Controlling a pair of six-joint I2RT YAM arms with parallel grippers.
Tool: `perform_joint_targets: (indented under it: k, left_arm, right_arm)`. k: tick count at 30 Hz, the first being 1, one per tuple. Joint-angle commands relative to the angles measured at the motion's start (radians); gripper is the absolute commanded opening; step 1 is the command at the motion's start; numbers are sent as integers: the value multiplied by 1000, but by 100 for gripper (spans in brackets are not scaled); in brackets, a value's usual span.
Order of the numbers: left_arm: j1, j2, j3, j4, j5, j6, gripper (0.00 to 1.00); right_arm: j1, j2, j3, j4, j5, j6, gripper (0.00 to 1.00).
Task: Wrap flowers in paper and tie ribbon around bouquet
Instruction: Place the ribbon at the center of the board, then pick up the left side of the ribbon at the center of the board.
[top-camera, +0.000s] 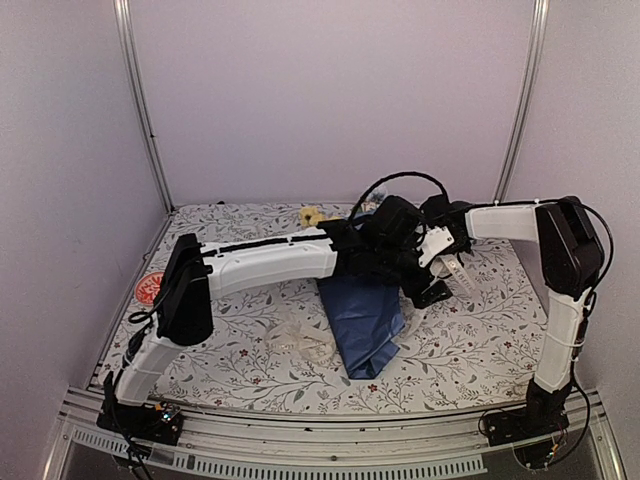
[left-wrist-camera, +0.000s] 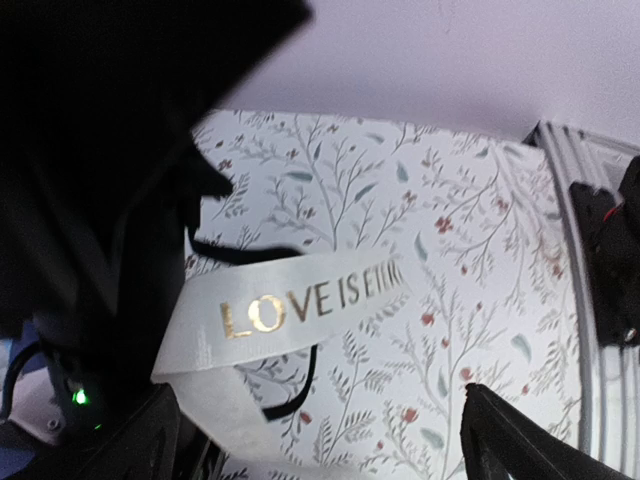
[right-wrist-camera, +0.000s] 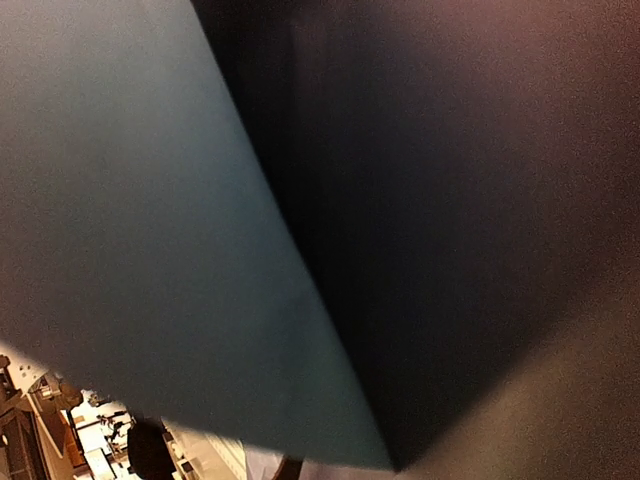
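Paper (right-wrist-camera: 150, 230) blocks the right wrist view — flowers (top-camera: 312, 215) seemingly buried.

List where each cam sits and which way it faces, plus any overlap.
Top external: above and behind the bases, looking down at the tablecloth; left arm and right arm meet over the paper.
Left wrist: faces the ribbon over the tablecloth; left gripper open, fingers at bottom corners.
Right wrist: close against the paper, which fills it; no fingers show.
Shared: top and left wrist, tablecloth; top and right wrist, paper.
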Motion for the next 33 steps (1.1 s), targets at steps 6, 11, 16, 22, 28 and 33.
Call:
perform_joint_targets:
  k: [6, 11, 16, 22, 28, 33]
  left_arm:
    - [-107, -35, -40, -201, -205, 314, 99]
    - [-125, -113, -144, -94, 37, 335, 98]
    - [-121, -185, -214, -57, 90, 307, 98]
    - [79, -413, -466, 106, 75, -14, 71]
    - [379, -533, -715, 121, -208, -265, 52]
    - [586, -438, -778, 86, -358, -336, 68]
  right_arm:
    - [3, 31, -2, 9, -7, -4, 0]
    - [4, 25, -1, 2, 6, -6, 0]
    - [4, 22, -4, -2, 10, -13, 0]
    - [3, 21, -17, 13, 0, -12, 0]
    - [3, 3, -39, 32, 3, -11, 0]
    - [5, -9, -52, 46, 1, -8, 0]
